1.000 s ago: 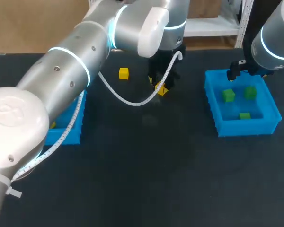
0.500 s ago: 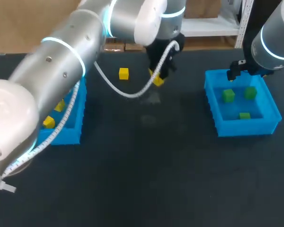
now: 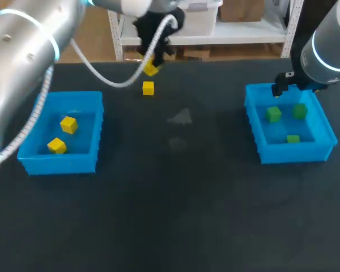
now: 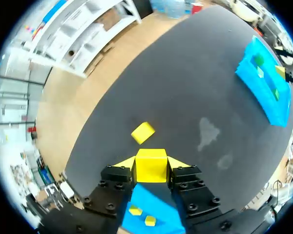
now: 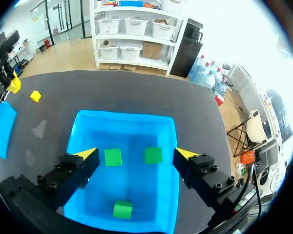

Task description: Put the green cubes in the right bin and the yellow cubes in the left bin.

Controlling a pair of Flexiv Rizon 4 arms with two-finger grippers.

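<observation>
High over the table's far edge, my left gripper [image 3: 152, 67] [image 4: 152, 164] is shut on a yellow cube [image 3: 151, 68] [image 4: 151, 166]. A second yellow cube [image 3: 148, 88] [image 4: 143, 132] lies on the black table just below it. The left blue bin [image 3: 28, 153] [image 4: 158, 202] holds two yellow cubes [image 3: 68, 124] [image 3: 58, 145]. The right blue bin [image 3: 255, 122] [image 5: 88, 124] holds three green cubes [image 3: 273, 114] [image 3: 298, 110] [image 3: 293, 138]. My right gripper [image 3: 285, 84] [image 5: 136, 156] hangs open above that bin, with nothing between its fingers.
A white cable [image 3: 110, 79] droops from my left arm over the table's far left part. Pale smudges [image 3: 180, 118] mark the mat near the middle. The table's back edge [image 3: 215, 60] runs just behind the held cube.
My left gripper closed on the yellow cube, lifted it off the table and carried it up and to the left. The right arm kept still.
</observation>
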